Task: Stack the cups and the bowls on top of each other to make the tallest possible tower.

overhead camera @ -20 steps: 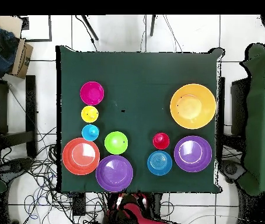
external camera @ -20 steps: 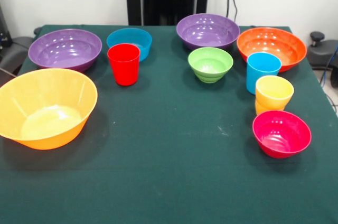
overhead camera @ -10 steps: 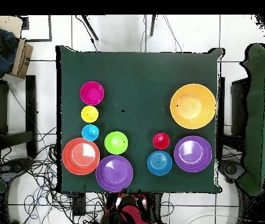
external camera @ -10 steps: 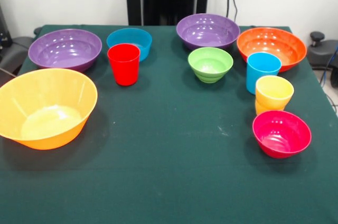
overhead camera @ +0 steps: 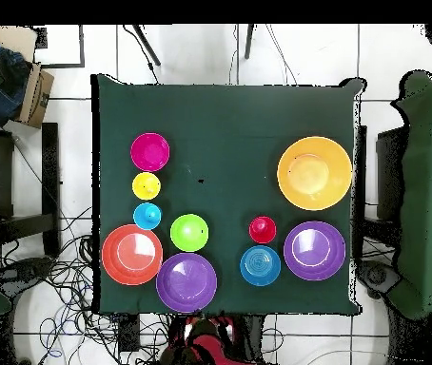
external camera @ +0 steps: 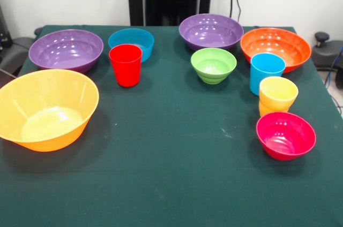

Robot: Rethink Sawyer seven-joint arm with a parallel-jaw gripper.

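All cups and bowls stand apart on the green cloth, none stacked. On the left are the yellow-orange bowl, a purple bowl, the blue bowl and the red cup. On the right are the second purple bowl, green bowl, orange bowl, light blue cup, yellow cup and pink bowl. Only red and dark parts of the arm show in the overhead view, past the table's bottom edge. The gripper itself shows only partly, in the overhead view.
The green-covered table has its middle and one whole side bare. Cables lie on the floor around it. A cardboard box sits off one corner, and dark green furniture flanks both sides.
The red arm part at the overhead view's bottom edge has shifted slightly. No cup or bowl has moved.
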